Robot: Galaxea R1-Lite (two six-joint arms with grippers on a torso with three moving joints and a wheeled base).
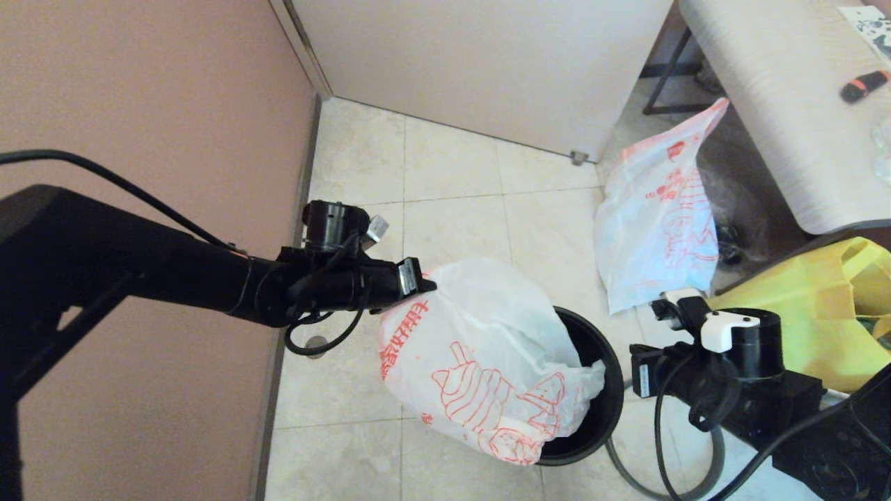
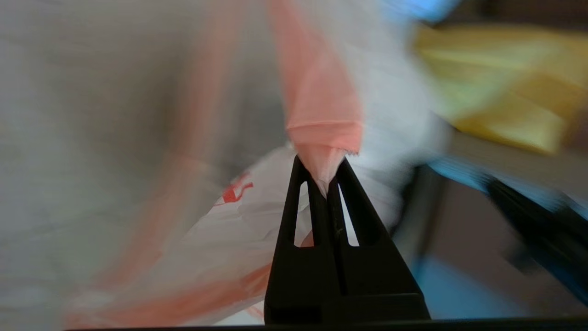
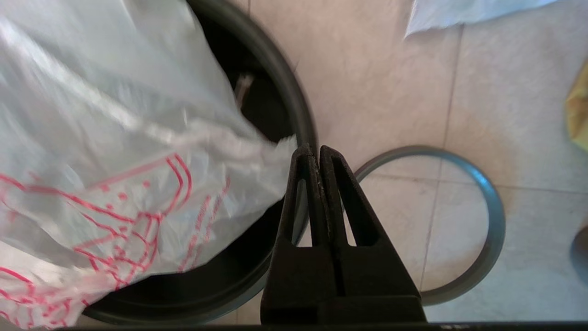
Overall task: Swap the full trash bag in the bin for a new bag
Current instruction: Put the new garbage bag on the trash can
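Note:
My left gripper (image 1: 426, 284) (image 2: 321, 165) is shut on the pink rim of the full trash bag (image 1: 480, 355) (image 2: 321, 110). The bag is white with red-orange print and looks bulky. It hangs half out of the black bin (image 1: 614, 369) (image 3: 287, 87), sagging over the bin's near-left side. My right gripper (image 1: 635, 376) (image 3: 314, 151) is shut on nothing, just outside the bin's right rim. The grey hoop (image 3: 494, 230) (image 1: 619, 465) lies on the floor beside the bin. The limp new bag (image 1: 658, 216) hangs at the table's corner.
A pink wall runs close on the left and a white door closes the back. The table (image 1: 779, 104) stands at the right, with a big yellow bag (image 1: 821, 313) below it, close to my right arm. Tiled floor (image 1: 452, 188) lies behind the bin.

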